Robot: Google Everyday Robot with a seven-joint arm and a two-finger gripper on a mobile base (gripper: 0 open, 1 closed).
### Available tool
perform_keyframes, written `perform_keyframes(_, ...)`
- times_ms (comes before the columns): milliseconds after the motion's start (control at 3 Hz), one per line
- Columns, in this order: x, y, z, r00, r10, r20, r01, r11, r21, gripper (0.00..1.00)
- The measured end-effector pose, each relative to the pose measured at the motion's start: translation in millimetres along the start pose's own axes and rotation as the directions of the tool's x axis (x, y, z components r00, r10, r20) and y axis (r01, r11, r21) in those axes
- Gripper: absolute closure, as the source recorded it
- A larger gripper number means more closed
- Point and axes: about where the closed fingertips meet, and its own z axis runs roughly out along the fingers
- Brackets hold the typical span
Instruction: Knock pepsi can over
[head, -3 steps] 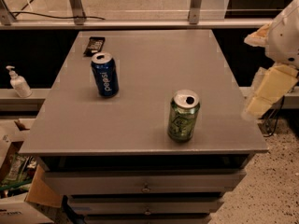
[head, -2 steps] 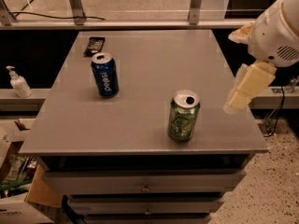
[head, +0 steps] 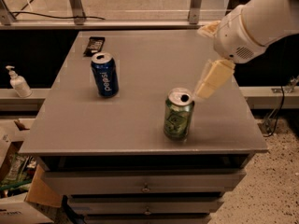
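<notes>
The blue pepsi can (head: pixel 105 74) stands upright on the left half of the grey table (head: pixel 140 125). A green can (head: pixel 178 114) with a silver top stands upright nearer the front, right of centre. My gripper (head: pixel 209 83) hangs from the white arm at the upper right, just above and to the right of the green can's top. It is well to the right of the pepsi can and holds nothing that I can see.
A small dark packet (head: pixel 94 45) lies at the table's back left. A white pump bottle (head: pixel 17 82) stands on a ledge left of the table. Drawers sit under the tabletop. Cardboard boxes (head: pixel 18 190) crowd the floor at the lower left.
The arm has swung in from the right edge of the table toward the left, and the gripper is now beside the green can's top. The green can has shifted slightly left; the pepsi can stands where it was.
</notes>
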Motion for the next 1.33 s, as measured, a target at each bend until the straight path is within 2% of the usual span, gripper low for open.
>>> perform_keyframes(333, -12, -23, 24, 0.998, -0.066, 0.022, 0.066, 0.9977, 0.014, 0.00)
perform_keyframes(667, -18, -36, 32, 0.995, -0.098, 0.024, 0.098, 0.9950, 0.022, 0.00)
perform_keyframes(1000, -18, -36, 31, 0.995, -0.099, 0.024, 0.098, 0.9949, 0.022, 0.00)
perform_keyframes(1333, -22, -46, 38, 0.992, -0.127, 0.013, 0.126, 0.9914, 0.034, 0.00)
